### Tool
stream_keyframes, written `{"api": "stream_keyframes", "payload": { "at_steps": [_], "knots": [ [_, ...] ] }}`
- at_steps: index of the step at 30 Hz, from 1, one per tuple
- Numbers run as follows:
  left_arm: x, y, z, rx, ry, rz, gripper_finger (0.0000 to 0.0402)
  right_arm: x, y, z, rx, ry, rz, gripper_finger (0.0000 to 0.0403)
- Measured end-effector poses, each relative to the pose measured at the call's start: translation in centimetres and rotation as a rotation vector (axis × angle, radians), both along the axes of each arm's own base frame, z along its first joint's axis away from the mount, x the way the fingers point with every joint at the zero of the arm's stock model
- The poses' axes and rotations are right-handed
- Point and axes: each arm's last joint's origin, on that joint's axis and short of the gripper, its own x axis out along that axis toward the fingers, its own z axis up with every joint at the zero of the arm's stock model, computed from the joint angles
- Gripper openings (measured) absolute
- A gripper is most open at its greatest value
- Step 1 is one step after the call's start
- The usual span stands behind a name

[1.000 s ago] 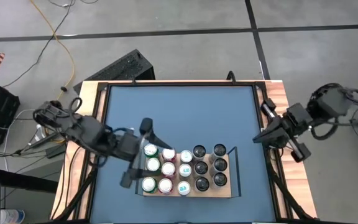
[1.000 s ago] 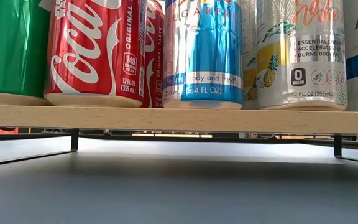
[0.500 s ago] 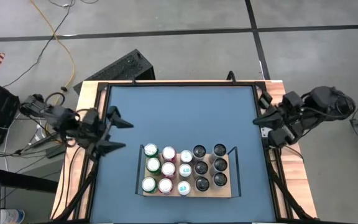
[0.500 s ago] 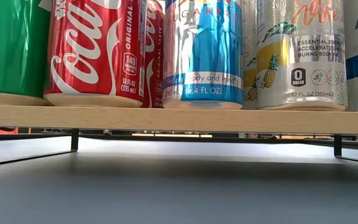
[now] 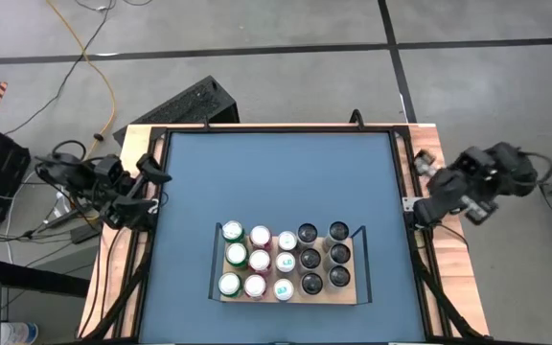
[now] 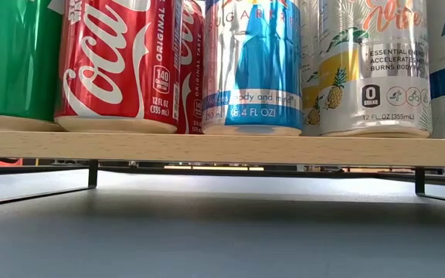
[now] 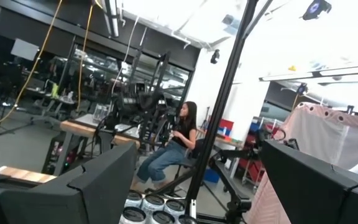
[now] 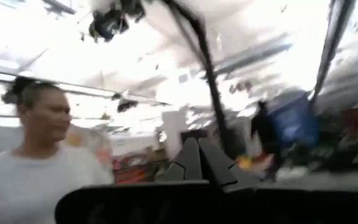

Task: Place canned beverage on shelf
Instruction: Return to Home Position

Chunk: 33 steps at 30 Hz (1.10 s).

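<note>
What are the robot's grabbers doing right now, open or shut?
Left gripper: open, holding nothing.
Right gripper: shut, holding nothing.

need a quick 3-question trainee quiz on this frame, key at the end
1. Count: how many cans stand on the shelf?
2. True or false: the left gripper hangs over the shelf.
3. In the high view, which part of the shelf do the dark-topped cans fill?
A) the two columns toward the right gripper
B) the middle column only
C) one can in each column
Key:
1. Fifteen, in five columns of three.
2. False: it is open at the left edge of the table, clear of the shelf.
3. A.
</note>
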Motion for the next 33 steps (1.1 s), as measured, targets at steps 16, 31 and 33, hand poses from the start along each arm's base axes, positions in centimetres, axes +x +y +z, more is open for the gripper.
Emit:
{"api": "stream_keyframes", "payload": {
  "at_steps": [16,31,33],
  "knots": [
    [-1.2,0.6,-1.9,0.024,0.034,0.001,0.0332,5.9,0.6,-7.9,0.084,0.163,0.137,0.0000],
    [-2.0,1.4,-4.2,0.028,0.223,0.093,0.0332,2.6,-2.7,-15.5,0.110,0.171,-0.184,0.0000],
    [-2.6,1.7,-4.4,0.027,0.224,0.093,0.0332,1.8,-2.8,-15.9,0.118,0.161,-0.210,0.0000]
  ]
}}
